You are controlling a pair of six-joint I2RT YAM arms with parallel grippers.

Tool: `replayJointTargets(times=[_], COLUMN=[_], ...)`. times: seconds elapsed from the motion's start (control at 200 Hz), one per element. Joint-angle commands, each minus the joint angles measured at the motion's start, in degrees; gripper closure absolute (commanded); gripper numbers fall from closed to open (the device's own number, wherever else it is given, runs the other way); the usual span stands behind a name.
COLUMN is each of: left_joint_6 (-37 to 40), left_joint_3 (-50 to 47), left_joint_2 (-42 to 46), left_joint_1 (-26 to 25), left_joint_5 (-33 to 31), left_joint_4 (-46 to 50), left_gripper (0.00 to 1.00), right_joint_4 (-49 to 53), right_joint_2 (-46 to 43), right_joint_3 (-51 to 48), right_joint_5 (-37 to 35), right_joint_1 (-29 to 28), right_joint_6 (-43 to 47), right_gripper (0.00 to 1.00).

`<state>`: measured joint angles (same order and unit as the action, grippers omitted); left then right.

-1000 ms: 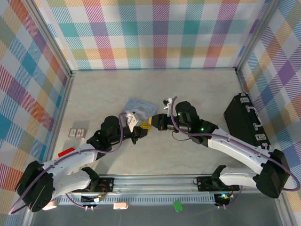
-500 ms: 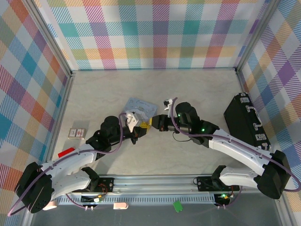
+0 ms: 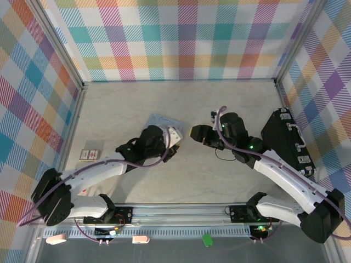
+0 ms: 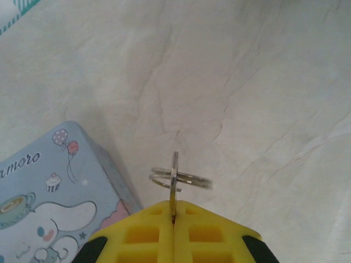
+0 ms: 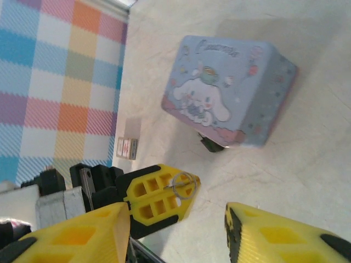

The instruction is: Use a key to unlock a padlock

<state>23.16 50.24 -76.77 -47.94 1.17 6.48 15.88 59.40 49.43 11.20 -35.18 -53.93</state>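
Note:
My left gripper [image 4: 174,207] is shut on the thin grey key [image 4: 174,178], which stands edge-on from the yellow fingertips with its wire ring [image 4: 185,179] hanging across it. From above, the left gripper [image 3: 176,136] sits at the tin's right corner. My right gripper [image 5: 178,215] is open with nothing between its yellow fingers [image 5: 82,235], and it faces the left gripper [image 5: 159,197] and the key [image 5: 176,186]. In the top view the right gripper [image 3: 196,132] stands just right of the left one. A small dark thing [image 5: 211,144], probably the padlock, pokes out at the tin's lower edge, with its shackle hidden.
The pale-blue cartoon tin [image 5: 227,90] [image 3: 160,120] [image 4: 44,208] lies partly under the left arm. A big black case [image 3: 288,139] stands at the right wall. A small card box [image 3: 90,155] [image 5: 129,147] lies at the left.
The left gripper has turned nearly in place, alongside the tin, with the key. The right gripper has drawn back to the right, so the two no longer touch.

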Motion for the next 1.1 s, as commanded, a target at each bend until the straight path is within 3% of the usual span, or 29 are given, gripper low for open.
replayJointTargets(times=[0.0,0.14,0.46,1.095], left_joint_6=[9.64,15.92,32.01,35.55], left_joint_3=[4.45,6.62,2.71,1.0], left_joint_2=[-3.31,-6.39,-5.88,-6.11], left_joint_1=[-1.85,-2.51,-2.51,-3.12], left_joint_5=[-4.79,-3.7,4.35,6.19], left_joint_4=[5.71,4.31,-5.56,-7.21], left_gripper=[1.0,1.0,1.0,1.0], right_joint_4=[0.58,-1.61,-6.34,-14.38], right_joint_2=[-1.8,-2.0,0.77,4.26], right_joint_3=[-3.79,-7.44,-9.36,-11.9], right_joint_5=[5.38,11.8,19.17,18.42], right_joint_1=[3.05,7.07,7.23,4.8], right_joint_6=[-11.52,-18.83,-27.13,-34.73], right_gripper=[0.57,0.63,0.67,0.76])
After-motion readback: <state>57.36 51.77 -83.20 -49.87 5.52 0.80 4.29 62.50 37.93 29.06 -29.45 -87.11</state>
